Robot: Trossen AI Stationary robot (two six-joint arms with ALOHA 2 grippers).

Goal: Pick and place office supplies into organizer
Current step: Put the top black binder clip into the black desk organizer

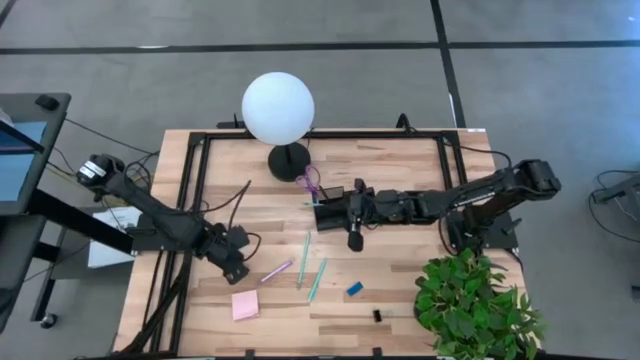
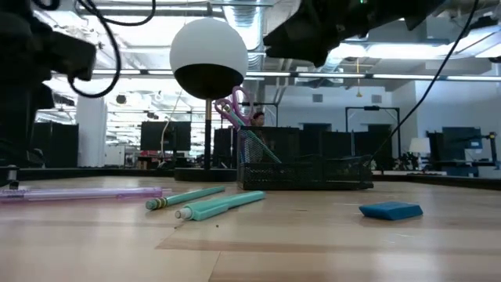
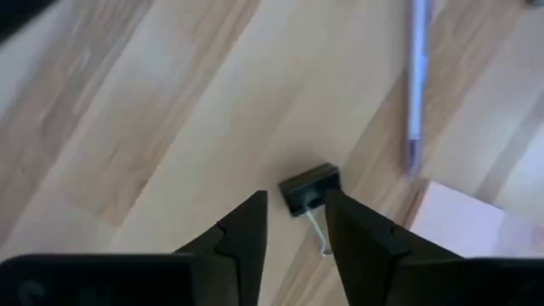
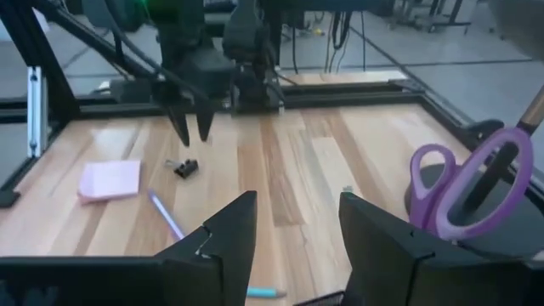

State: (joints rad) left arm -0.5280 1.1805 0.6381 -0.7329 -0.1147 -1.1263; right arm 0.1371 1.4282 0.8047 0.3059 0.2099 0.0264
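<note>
My left gripper [image 3: 295,223] is open and points down just above a tiny black clip [image 3: 308,187] on the wood; its fingertips stand on either side of the clip's wire handle without touching it. The right wrist view shows that clip [image 4: 185,167] under the left gripper [image 4: 192,127]. My right gripper [image 4: 293,223] is open and empty, hovering at the black organizer [image 1: 326,215]. Purple-handled scissors [image 4: 467,183] stand upright in the organizer. On the table lie a purple pen [image 1: 277,271], two teal pens [image 1: 304,258], a pink pad [image 1: 245,305], a blue eraser [image 1: 354,289] and a second clip [image 1: 378,316].
The white globe lamp [image 1: 278,108] stands on its round base behind the organizer. A green plant [image 1: 475,300] fills the table's near right corner. A black frame [image 1: 195,190] runs along the left and far edges. Bare wood lies between the pens and the left gripper.
</note>
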